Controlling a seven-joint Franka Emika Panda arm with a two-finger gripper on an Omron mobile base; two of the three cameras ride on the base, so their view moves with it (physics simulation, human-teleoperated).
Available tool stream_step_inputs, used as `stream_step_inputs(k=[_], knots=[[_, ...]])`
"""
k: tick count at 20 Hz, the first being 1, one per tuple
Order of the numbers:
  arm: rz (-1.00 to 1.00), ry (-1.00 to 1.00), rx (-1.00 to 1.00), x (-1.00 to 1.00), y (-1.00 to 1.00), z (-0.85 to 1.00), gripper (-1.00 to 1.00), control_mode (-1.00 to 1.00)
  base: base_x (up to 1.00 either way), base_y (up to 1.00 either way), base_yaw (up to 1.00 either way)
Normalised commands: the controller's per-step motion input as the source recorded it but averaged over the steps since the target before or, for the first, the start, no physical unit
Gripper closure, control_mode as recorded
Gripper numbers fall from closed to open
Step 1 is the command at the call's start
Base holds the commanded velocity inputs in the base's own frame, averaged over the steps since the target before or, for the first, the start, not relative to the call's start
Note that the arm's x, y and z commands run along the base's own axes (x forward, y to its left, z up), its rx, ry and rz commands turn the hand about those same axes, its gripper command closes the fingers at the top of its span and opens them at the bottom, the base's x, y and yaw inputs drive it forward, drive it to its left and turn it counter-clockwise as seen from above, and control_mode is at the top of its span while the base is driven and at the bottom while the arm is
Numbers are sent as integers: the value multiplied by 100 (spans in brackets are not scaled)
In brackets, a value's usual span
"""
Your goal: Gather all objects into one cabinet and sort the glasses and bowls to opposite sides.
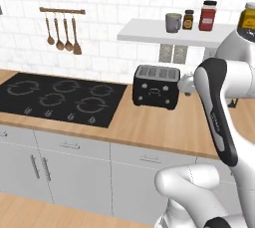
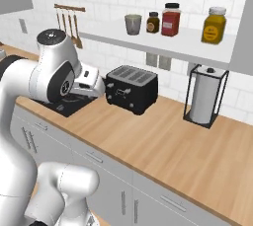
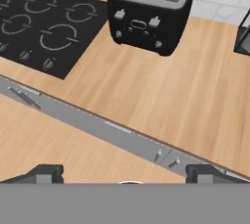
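the gripper (image 3: 124, 174) hangs over the wooden desk (image 3: 195, 100), jaws spread wide and empty. further back a black toaster (image 3: 150, 10) sits beside the cooktop (image 3: 44, 22). farthest, a grey-green cup (image 2: 132, 24) stands on the wall shelf (image 2: 163, 42) beside what look like three jars.

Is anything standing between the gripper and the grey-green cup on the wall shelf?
Nothing visible blocks it. The grey-green cup stands at the shelf's open left end, jars only to its right. The gripper hangs open over the counter edge, the black toaster beyond and below the shelf.
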Motion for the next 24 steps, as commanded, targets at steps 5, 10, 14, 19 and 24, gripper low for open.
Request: stream_step_inputs(k=[5, 10, 14, 19, 24], knots=[[0, -8, 0, 0, -2, 0, -100, -100, 0, 0, 0], [0, -3, -1, 2, 0, -2, -100, -100, 0, 0, 0], [0, 0, 0, 0, 0, -1, -100, -100, 0, 0, 0], [-4, -16, 0, -4, 0, 31, -100, -100, 0, 0, 0], [-11, -24, 0, 0, -7, 70, -100, -100, 0, 0, 0]])
